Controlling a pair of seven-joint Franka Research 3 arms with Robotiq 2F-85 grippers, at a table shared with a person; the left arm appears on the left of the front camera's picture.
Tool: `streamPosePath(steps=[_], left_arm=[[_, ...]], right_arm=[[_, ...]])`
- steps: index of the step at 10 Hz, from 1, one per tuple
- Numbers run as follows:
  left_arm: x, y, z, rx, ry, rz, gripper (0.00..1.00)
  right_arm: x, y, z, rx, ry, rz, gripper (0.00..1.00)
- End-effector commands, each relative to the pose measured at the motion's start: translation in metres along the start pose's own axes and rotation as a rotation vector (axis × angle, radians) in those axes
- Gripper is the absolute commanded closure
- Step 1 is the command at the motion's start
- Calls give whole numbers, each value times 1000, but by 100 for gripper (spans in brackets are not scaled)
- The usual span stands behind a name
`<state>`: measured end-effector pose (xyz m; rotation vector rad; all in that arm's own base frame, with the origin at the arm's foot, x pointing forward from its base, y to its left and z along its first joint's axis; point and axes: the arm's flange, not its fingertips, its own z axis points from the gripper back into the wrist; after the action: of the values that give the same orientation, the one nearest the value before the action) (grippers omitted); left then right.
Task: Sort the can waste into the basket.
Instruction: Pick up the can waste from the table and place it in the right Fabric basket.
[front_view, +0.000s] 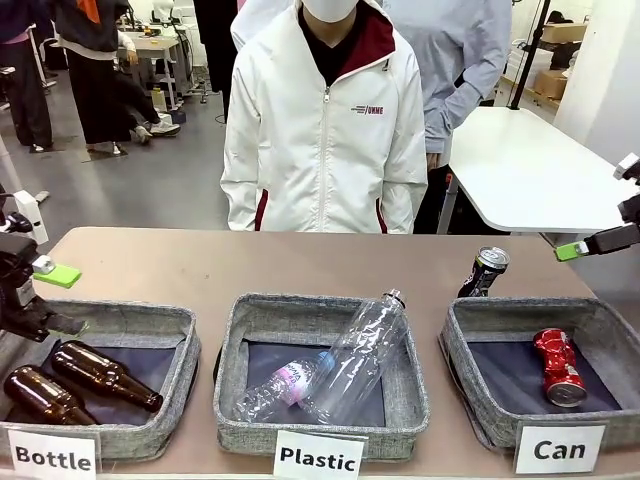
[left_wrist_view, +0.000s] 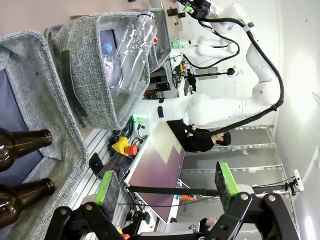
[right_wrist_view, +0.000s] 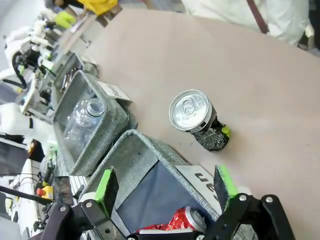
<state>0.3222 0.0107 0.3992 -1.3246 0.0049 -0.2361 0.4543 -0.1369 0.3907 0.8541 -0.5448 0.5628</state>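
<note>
**A:** Your crushed shiny red can (front_view: 559, 367) already lies in the grey felt basket carded "Can" (front_view: 470, 385). The dark can with the silver top (front_view: 485, 272) stands upright on the tan table (front_view: 200, 270), just behind that basket's far wall.

**B:** So how do you take it?

**A:** Bring the right gripper (right_wrist_view: 165, 185) over the silver top and close around the body, clear of the wall. Its green-padded fingers stand wide apart, holding nothing. The left gripper (left_wrist_view: 165, 187) is likewise spread and empty.
</note>
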Motion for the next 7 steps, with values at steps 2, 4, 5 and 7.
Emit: streamPosePath(steps=[2,4,5,7], left_arm=[[-2,0,3,8,3,-12,0],[-2,0,3,8,3,-12,0],[-2,0,3,8,3,-12,0],[-2,0,3,8,3,-12,0]], right_arm=[[28,-65,-1,84,-54,377,0],[36,-93,-15,190,3,586,0],[37,-104,-21,200,-16,656,0],[41,-126,-38,297,-7,693,0]])
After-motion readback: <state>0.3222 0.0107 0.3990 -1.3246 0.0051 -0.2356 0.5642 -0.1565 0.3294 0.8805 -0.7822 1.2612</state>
